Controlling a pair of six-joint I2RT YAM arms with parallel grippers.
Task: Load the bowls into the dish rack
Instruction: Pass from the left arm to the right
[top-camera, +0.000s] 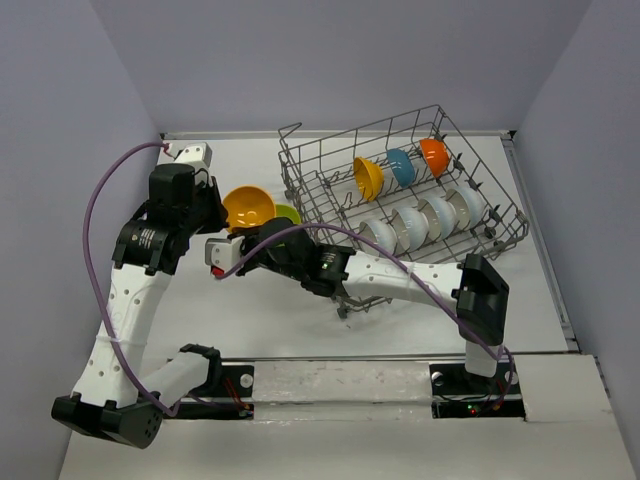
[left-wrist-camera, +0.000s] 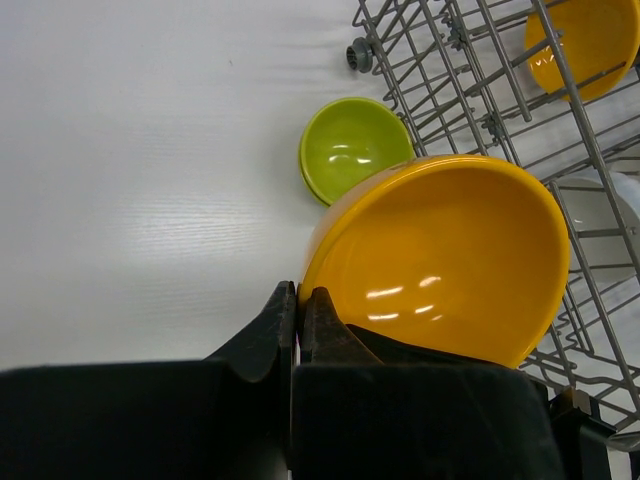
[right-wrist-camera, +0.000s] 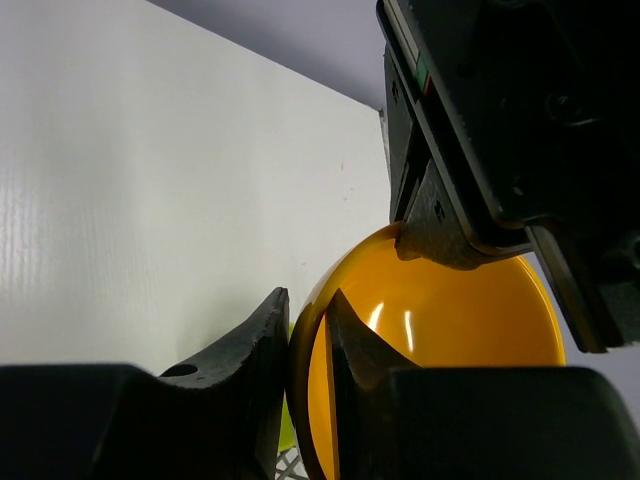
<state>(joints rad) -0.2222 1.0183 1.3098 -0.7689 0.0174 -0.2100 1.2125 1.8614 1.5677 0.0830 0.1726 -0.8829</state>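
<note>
Top view: we see the yellow-orange bowl (top-camera: 248, 205) just left of the dish rack (top-camera: 318, 183), beside a lime green bowl (top-camera: 289, 213).
Left wrist: the left gripper (left-wrist-camera: 298, 305) is pinched tight on that bowl's rim.
Right wrist: jaws of the right gripper (right-wrist-camera: 308, 315) straddle the rim, nearly closed; we cannot tell whether they grip.

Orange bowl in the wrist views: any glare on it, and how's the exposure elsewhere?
Left wrist: small white highlights inside the orange bowl; left fingers nearly black, no detail. Right wrist: bright streaks on its glaze, right fingers underexposed. Top external: even light, sharp.
</note>
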